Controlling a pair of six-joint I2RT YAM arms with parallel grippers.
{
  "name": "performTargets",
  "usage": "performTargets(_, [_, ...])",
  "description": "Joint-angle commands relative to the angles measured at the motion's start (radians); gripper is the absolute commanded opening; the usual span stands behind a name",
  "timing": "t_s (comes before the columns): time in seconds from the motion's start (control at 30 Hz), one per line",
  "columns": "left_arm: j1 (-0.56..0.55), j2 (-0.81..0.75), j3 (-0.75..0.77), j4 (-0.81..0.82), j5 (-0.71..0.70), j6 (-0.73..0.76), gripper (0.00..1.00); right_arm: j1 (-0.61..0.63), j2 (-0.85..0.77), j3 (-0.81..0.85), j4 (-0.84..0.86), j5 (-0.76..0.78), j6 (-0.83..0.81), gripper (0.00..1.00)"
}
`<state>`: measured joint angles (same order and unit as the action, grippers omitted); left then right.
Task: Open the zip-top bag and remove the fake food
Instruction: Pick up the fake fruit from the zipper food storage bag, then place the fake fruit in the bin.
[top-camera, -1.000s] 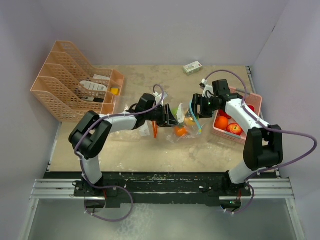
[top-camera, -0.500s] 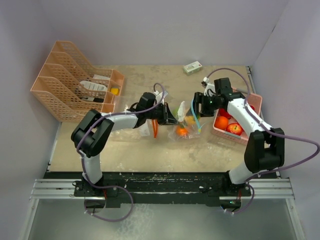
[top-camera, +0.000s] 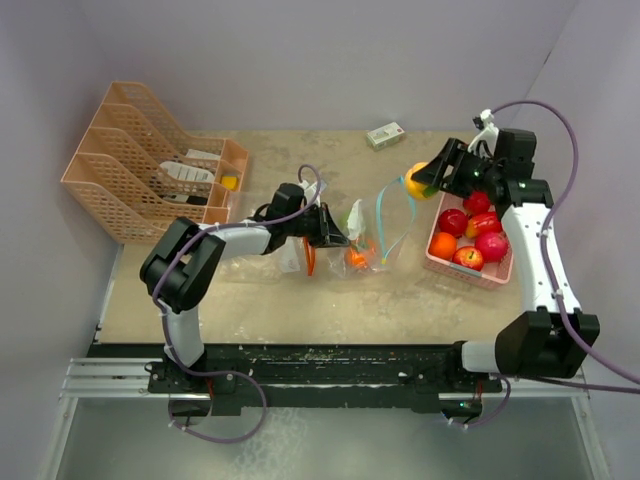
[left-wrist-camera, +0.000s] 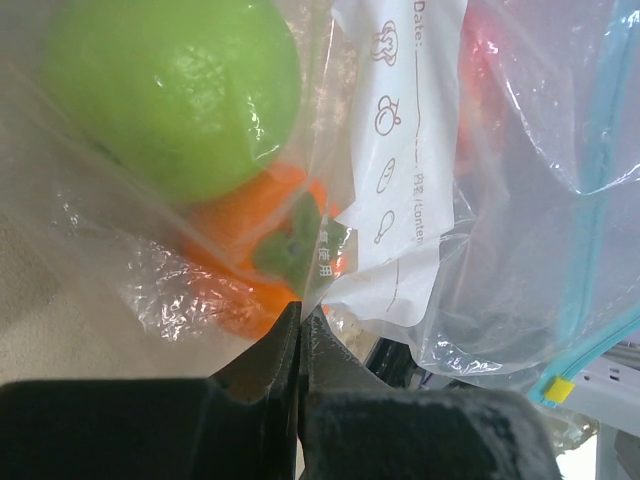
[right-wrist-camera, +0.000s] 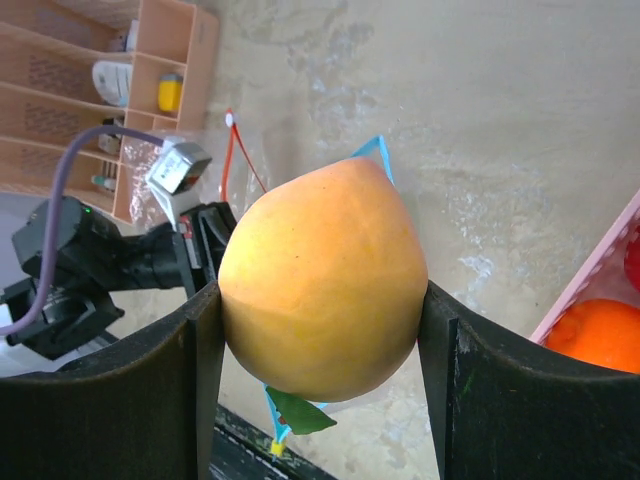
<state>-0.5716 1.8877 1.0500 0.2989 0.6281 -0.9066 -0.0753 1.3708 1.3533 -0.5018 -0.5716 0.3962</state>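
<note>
The clear zip-top bag (top-camera: 378, 235) with a blue zip strip lies mid-table, its mouth standing up. In the left wrist view it (left-wrist-camera: 500, 200) still holds a green apple (left-wrist-camera: 170, 95) and an orange fruit (left-wrist-camera: 255, 250). My left gripper (top-camera: 338, 239) is shut on the bag's plastic edge (left-wrist-camera: 302, 312). My right gripper (top-camera: 428, 178) is up at the back right, shut on a yellow-orange fake fruit (right-wrist-camera: 322, 280) that is clear of the bag, beside the pink basket (top-camera: 497, 278).
The pink basket holds red apples (top-camera: 452, 221) and oranges (top-camera: 442, 245). A peach desk organizer (top-camera: 150, 175) stands at the back left. A small box (top-camera: 385, 134) lies by the back wall. The right wall is close behind my right arm.
My left gripper has shut on the bag's edge. My right gripper has lifted the yellow-orange fruit out of the bag and carried it up and to the right, toward the basket.
</note>
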Motion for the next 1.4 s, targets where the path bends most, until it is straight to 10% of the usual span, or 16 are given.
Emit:
performTargets(0.0, [0.002, -0.027, 0.000, 0.006, -0.013, 0.008, 0.00, -0.024, -0.025, 0.006, 0.040, 0.106, 0.058, 0.22])
performTargets(0.83, [0.023, -0.096, 0.001, -0.083, -0.011, 0.060, 0.00, -0.174, 0.572, 0.329, 0.030, 0.526, 0.034, 0.24])
performTargets(1.07, [0.050, -0.128, -0.004, -0.089, -0.018, 0.078, 0.02, -0.176, 0.507, 0.304, 0.060, 0.523, 0.025, 0.71])
performTargets(1.37, [0.050, -0.075, 0.094, -0.092, 0.038, 0.103, 0.36, -0.121, 0.253, 0.135, 0.126, 0.427, 0.019, 0.76])
